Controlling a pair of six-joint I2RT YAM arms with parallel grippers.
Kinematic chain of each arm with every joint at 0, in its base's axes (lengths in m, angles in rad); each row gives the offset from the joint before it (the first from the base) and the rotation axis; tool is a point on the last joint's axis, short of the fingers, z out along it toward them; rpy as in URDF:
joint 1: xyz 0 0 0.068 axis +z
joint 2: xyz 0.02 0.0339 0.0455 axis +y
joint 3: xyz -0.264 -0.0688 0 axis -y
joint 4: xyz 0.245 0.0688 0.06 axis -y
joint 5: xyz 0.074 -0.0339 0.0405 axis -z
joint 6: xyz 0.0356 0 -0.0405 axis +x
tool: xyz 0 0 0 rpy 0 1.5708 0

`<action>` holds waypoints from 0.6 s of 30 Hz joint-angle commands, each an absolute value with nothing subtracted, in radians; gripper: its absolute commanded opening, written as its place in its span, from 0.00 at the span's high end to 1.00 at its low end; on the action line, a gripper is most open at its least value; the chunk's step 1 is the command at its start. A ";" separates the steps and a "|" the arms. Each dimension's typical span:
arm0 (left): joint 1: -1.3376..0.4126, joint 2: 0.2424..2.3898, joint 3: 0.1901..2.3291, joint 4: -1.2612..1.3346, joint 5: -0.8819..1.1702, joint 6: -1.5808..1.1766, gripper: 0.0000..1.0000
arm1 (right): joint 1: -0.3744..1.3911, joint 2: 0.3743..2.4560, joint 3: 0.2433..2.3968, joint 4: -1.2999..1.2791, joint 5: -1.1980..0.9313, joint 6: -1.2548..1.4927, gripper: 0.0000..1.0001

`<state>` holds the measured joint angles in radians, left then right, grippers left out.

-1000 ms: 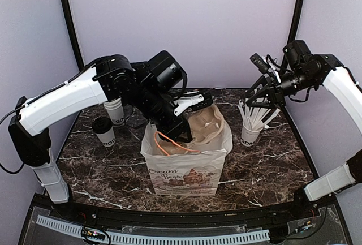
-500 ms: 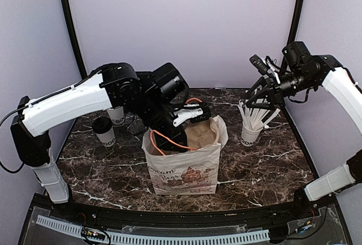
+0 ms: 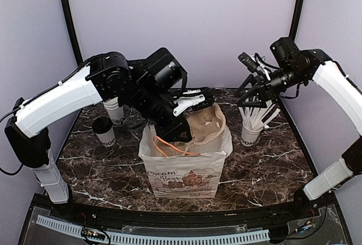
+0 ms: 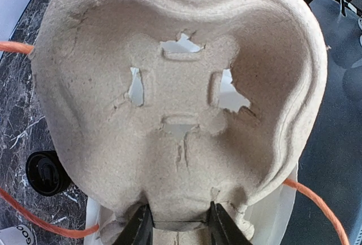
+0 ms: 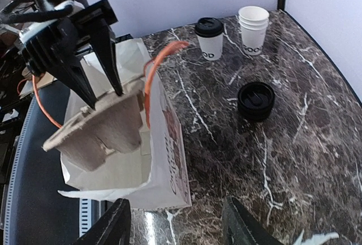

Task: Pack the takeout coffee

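Observation:
The takeout coffee (image 3: 104, 130), a small white cup with a black lid, stands at the left of the table, apart from both grippers; it also shows in the right wrist view (image 5: 210, 38). My left gripper (image 3: 198, 102) is shut on the edge of a brown pulp cup carrier (image 3: 206, 123) and holds it tilted in the open mouth of the white paper bag (image 3: 184, 171). The carrier (image 4: 181, 86) fills the left wrist view, pinched between my left gripper's (image 4: 179, 229) jaws. My right gripper (image 3: 257, 97) is open and empty, in the air above the cup of straws.
Nested white cups (image 3: 116, 111) stand behind the coffee. A cup of white straws (image 3: 250, 129) stands at the right. A loose black lid lies between the bag and the cups. The bag has orange cord handles (image 3: 169, 146).
The left gripper lowered the carrier deeper into the bag, then raised it again to about where it began. The right gripper has shifted a little left.

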<state>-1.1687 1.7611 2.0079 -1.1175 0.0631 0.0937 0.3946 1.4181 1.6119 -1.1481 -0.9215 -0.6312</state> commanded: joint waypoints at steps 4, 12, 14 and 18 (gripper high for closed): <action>-1.173 1.723 1.998 -1.152 0.093 0.071 0.67 | 0.537 1.550 1.783 -1.162 -0.979 -0.622 0.46; -1.187 1.719 2.006 -1.170 0.082 0.046 0.67 | 0.605 1.686 1.894 -1.188 -1.080 -0.586 0.49; -1.191 1.718 2.008 -1.172 0.077 0.043 0.67 | 0.617 1.700 1.897 -1.175 -1.090 -0.560 0.52; -1.195 1.719 2.007 -1.175 0.073 0.044 0.67 | 0.640 1.720 1.895 -1.134 -1.090 -0.495 0.57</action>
<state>-1.1843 1.7611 2.0071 -1.1732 0.0704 0.0498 0.6094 1.7077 1.8679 -1.1721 -1.0565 -0.5686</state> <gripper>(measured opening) 0.334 0.448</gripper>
